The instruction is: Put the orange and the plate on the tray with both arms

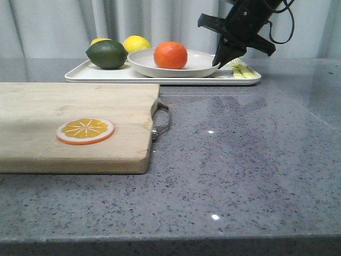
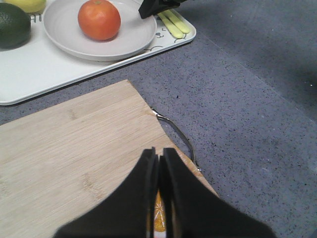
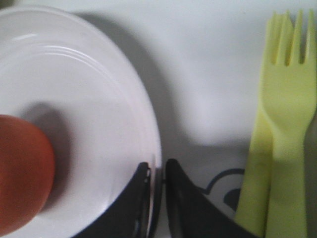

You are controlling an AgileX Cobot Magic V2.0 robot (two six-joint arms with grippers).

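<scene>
White tray [image 1: 80,73]: we saw it lying at the far side of the grey stone counter [image 1: 245,160], holding the plate, a dark green lime [image 1: 107,54], two yellow lemons [image 1: 137,43] and two pale yellow plastic forks [image 1: 238,69].
Plate [image 1: 200,66]: we found it resting on the tray, off-white and shallow, between the lime and the forks.
Orange [image 1: 170,55]: we noted it sitting inside the plate, left of the dish's centre, glossy and whole.
Right gripper [image 3: 157,181]: we saw its two black fingers nearly together, astride the plate's rim on the side nearest the forks, one finger inside the rim and one outside.
Left gripper [image 2: 159,171]: we saw it above the wooden cutting board [image 1: 74,106], fingers closed with only a thin slit between them; it gripped nothing, though a bit of orange slice showed in the gap.
Cutting board: we saw it carrying a flat orange slice disc [image 1: 85,130], with a metal handle [image 1: 162,120] at its right end.
</scene>
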